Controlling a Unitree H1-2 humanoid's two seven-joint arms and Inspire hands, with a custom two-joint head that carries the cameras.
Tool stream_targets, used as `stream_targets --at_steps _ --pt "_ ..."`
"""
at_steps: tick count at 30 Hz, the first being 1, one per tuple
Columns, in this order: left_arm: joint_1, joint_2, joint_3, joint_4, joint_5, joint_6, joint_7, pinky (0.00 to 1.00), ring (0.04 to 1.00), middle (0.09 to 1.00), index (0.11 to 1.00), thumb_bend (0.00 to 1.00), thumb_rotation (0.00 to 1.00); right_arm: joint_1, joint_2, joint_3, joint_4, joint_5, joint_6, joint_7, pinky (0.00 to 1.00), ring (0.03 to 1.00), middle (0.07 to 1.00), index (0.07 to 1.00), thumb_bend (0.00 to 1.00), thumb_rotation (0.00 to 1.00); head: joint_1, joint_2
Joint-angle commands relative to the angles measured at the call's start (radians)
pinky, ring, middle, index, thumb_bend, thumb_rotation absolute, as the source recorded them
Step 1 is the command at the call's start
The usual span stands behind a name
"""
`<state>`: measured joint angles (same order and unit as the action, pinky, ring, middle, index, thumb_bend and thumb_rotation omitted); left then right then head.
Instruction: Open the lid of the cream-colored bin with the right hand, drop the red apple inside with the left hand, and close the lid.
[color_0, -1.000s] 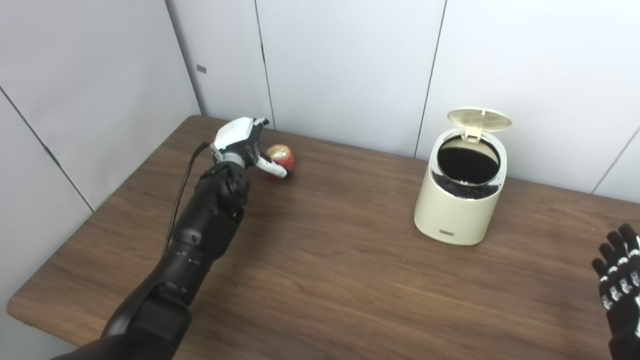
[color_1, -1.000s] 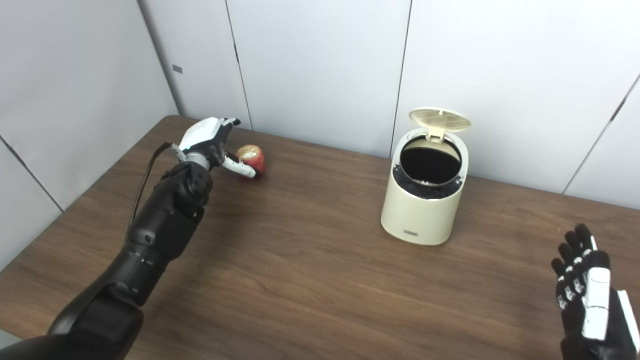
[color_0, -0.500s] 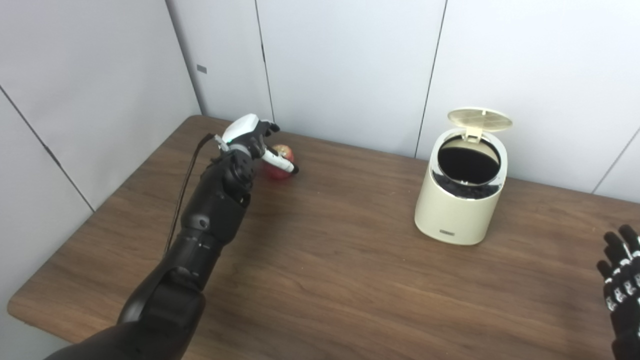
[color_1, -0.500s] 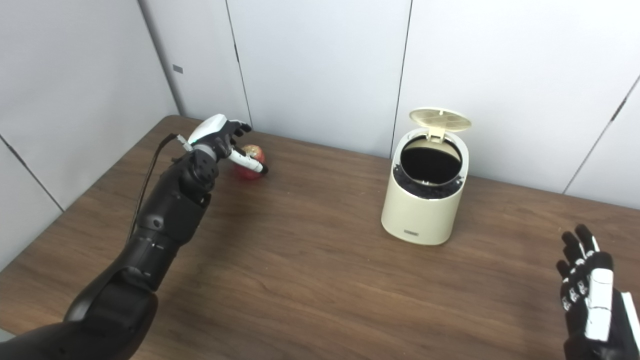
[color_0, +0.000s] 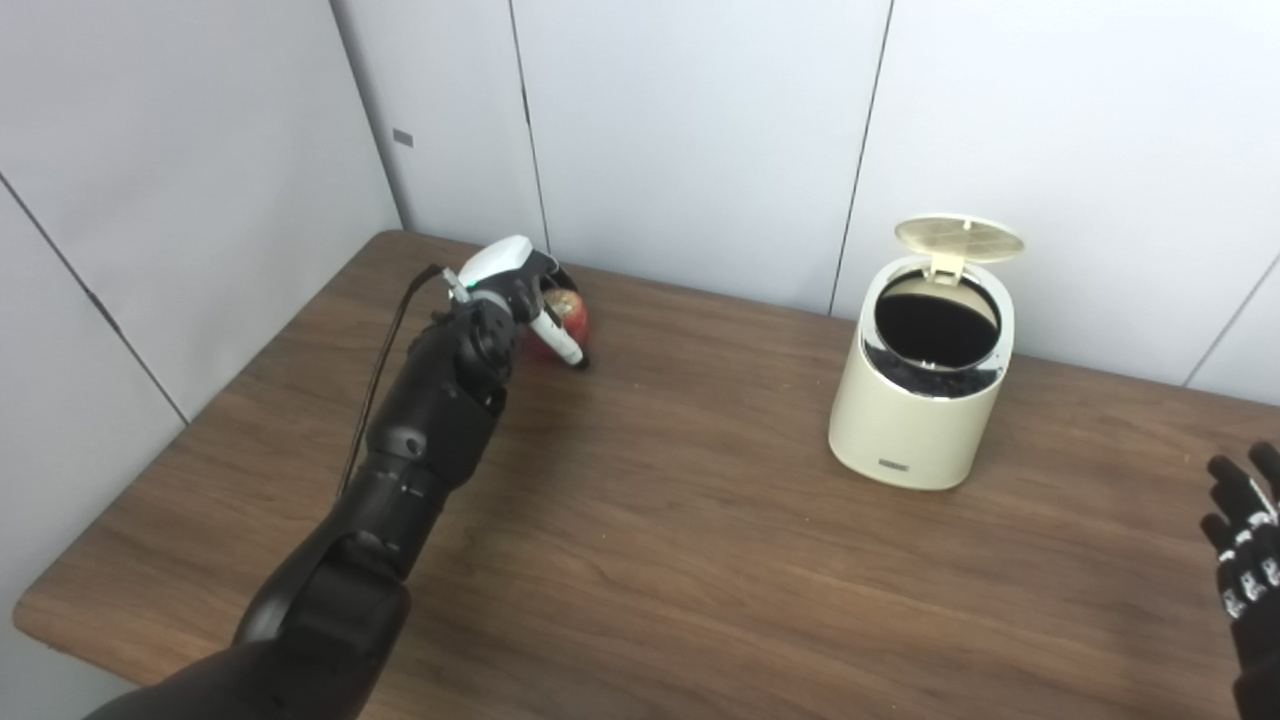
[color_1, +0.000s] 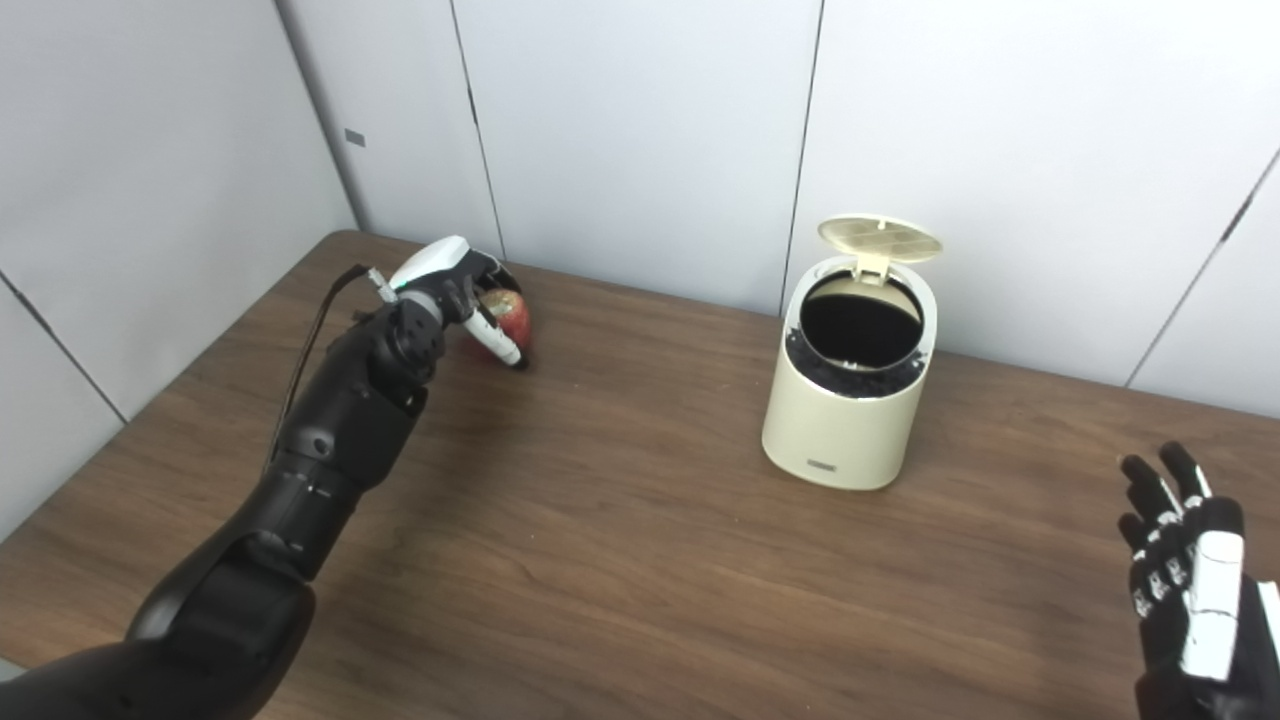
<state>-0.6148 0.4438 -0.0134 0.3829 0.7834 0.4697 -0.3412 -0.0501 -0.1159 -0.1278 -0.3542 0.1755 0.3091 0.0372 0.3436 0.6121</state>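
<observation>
The red apple (color_0: 568, 306) rests on the brown table (color_0: 650, 540) at the far left. My left hand (color_0: 515, 290) is wrapped over it, fingers curled round its far side and thumb down across its front. The cream-colored bin (color_0: 915, 420) stands at the back right with its lid (color_0: 958, 238) tipped up and its dark inside showing. My right hand (color_1: 1190, 590) is open, fingers spread, low at the right edge and well clear of the bin.
Grey wall panels (color_0: 700, 130) run close behind the table's far edge, just behind the apple and the bin. A wide stretch of bare tabletop lies between the apple and the bin.
My left hand has moved forward over the apple and its fingers and thumb have curled around it. My right hand has stayed at about the same height. The bin's lid has stayed up.
</observation>
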Motion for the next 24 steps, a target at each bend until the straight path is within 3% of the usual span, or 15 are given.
stream_targets --at_steps 1,5,8,10,11,13,24 --pt "-0.056 0.04 -0.01 -0.005 0.029 0.0 -0.005 0.69 0.784 0.824 0.742 0.87 0.01 -0.03 -0.01 -0.014 -0.047 0.024 -0.012 0.004 1.0 0.989 0.929 0.97 0.54 1.0 0.0 0.004" --pt "-0.056 0.034 -0.012 -0.006 0.032 0.0 -0.021 0.67 0.763 0.788 0.708 0.86 0.0 -0.031 -0.014 -0.018 -0.06 0.034 0.005 0.003 1.0 0.985 0.924 0.962 0.55 1.0 0.001 0.006" --pt "-0.054 0.034 -0.024 -0.008 0.033 0.0 -0.012 0.58 0.654 0.686 0.657 0.82 0.0 -0.03 -0.017 -0.016 -0.062 0.036 0.013 0.005 1.0 0.987 0.927 0.962 0.55 1.0 0.003 0.006" --pt "-0.048 0.028 -0.016 -0.017 0.024 0.0 0.011 0.55 0.607 0.633 0.529 0.59 0.03 -0.031 -0.019 -0.015 -0.055 0.037 0.011 0.007 1.0 0.996 0.936 0.966 0.55 1.0 0.003 0.006" --pt "-0.042 0.023 -0.009 -0.027 0.008 -0.001 0.037 0.54 0.599 0.626 0.521 0.58 0.03 -0.031 -0.019 -0.015 -0.052 0.037 0.011 0.007 1.0 0.997 0.938 0.967 0.55 1.0 0.001 0.009" --pt "-0.032 0.015 0.004 -0.043 -0.025 -0.003 0.083 0.43 0.475 0.537 0.485 0.52 0.01 -0.03 -0.02 -0.014 -0.046 0.036 0.006 0.008 1.0 1.0 0.942 0.974 0.56 1.0 -0.001 0.01" --pt "0.003 0.007 0.021 -0.125 -0.136 -0.041 0.246 0.49 0.462 0.512 0.462 0.5 0.0 -0.024 -0.028 -0.007 0.016 0.017 -0.048 0.023 1.0 0.999 0.937 0.971 0.53 1.0 -0.066 -0.006"
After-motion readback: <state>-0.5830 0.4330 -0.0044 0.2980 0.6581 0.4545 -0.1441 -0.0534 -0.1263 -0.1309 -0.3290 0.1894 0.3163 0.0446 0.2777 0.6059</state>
